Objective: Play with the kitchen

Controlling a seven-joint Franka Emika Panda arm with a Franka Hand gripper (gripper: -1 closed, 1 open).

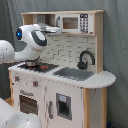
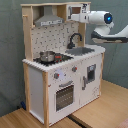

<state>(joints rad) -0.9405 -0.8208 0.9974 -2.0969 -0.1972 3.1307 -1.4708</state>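
first exterior view: faces the kitchen [image 1: 65, 75] from its front, offset toward the sink end, near.
second exterior view: front, stove end, farther back.
shared: whole kitchen front.

The kitchen [image 1: 65, 85] [image 2: 60, 75] is standing up straight on a wood surface. It is white and light wood. Its oven door is staying shut, and its black faucet is curving over the grey sink.
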